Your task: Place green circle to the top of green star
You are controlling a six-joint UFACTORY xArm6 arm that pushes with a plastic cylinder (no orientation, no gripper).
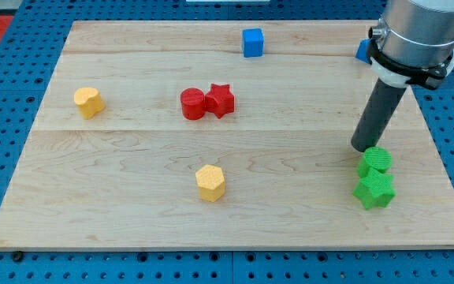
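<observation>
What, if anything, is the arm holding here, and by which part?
Nothing is held. My tip only pushes; it sits just above-left of the green circle, which touches the green star below it.

1. Looks like a robotics lab bench; blue perforated mounting plate [6, 79] with a grid of holes under a pale wooden board [132, 158].
2. Industrial arm [416, 31] overhead; small coloured test blocks scattered about.

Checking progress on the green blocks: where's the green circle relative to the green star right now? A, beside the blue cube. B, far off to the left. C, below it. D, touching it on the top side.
D: the green circle sits against the green star on its upper side, my tip just above-left.
</observation>
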